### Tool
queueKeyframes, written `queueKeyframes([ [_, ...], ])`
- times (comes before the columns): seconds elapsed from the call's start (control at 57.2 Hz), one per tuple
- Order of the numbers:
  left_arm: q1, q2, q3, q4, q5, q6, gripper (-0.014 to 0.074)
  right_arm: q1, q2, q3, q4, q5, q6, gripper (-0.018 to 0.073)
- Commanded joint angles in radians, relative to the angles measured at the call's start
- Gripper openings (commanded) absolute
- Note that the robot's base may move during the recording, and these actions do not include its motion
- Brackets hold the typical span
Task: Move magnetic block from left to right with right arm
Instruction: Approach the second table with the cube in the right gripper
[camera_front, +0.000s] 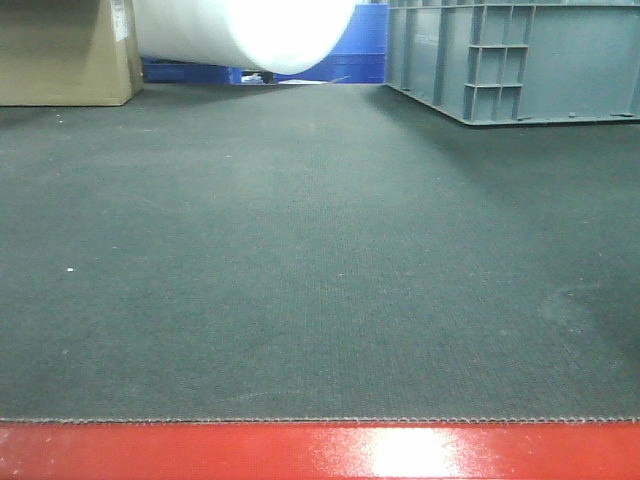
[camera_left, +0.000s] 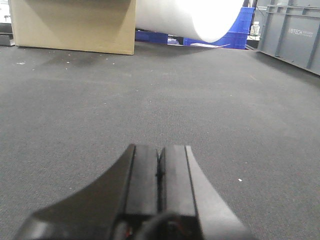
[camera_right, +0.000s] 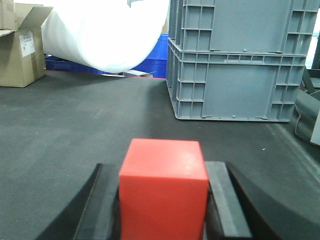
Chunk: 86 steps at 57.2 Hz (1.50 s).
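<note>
The right gripper (camera_right: 162, 172) is clamped on the magnetic block (camera_right: 163, 187). Its 2 black fingers (camera_right: 106, 200) press against the block's left and right faces, and the bright red cube fills the gap between them. The block's top face and near face show, smooth and unmarked, and it sits square in the grip rather than tilted. The right wrist view does not show whether the block's underside touches the surface or hangs above it.

The left gripper (camera_left: 160, 150) is clenched on nothing, its 2 dark pads (camera_left: 142, 175) meeting along a thin seam. It sits well above the dark mat (camera_left: 75, 125), pointing across it.

Beyond the right gripper, the same dark grey woven mat (camera_right: 60, 130) stretches ahead. A stack of 2 grey plastic crates (camera_right: 235, 65) stands on it, ahead and slightly to the right of the block, well apart from it. A large white roll (camera_right: 105, 35) hangs in the upper left of that view, with blue bins (camera_right: 152, 55) behind it. An open cardboard box (camera_right: 17, 55) stands at the far left edge.

From the left wrist, an open cardboard box (camera_left: 75, 25) stands at the far side of the mat, and the white roll (camera_left: 190, 17) lies just to its right. A grey crate (camera_left: 292, 35) is at the right edge.

The front view shows the mat (camera_front: 320, 260) running to the same box (camera_front: 60, 50), roll (camera_front: 250, 30) and crate (camera_front: 520, 60). A glossy red strip (camera_front: 200, 455) borders the mat's near edge.
</note>
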<state>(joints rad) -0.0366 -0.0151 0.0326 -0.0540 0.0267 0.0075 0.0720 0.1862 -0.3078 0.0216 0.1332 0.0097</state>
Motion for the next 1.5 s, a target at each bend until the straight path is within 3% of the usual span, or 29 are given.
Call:
queueKeyframes([
  [0.0, -0.006, -0.007, 0.009, -0.003, -0.084, -0.007, -0.0126, -0.003, 0.011, -0.031, 0.002, -0.086, -0.01, 0.0334],
  [0.752, -0.006, -0.007, 0.009, -0.003, -0.084, -0.007, -0.0126, -0.003, 0.011, -0.092, -0.016, -0.108, -0.01, 0.0334],
  [0.979, -0.006, -0.007, 0.009, -0.003, -0.084, -0.007, -0.0126, -0.003, 0.112, -0.247, -0.022, 0.083, -0.01, 0.0334],
  [1.276, -0.006, -0.007, 0.009, -0.003, -0.084, -0.007, -0.0126, -0.003, 0.411, -0.43, -0.015, 0.511, -0.01, 0.0334],
  [1.486, -0.006, -0.007, 0.009, -0.003, -0.084, -0.007, -0.0126, -0.003, 0.596, -0.456, -0.001, 0.575, -0.01, 0.0334],
])
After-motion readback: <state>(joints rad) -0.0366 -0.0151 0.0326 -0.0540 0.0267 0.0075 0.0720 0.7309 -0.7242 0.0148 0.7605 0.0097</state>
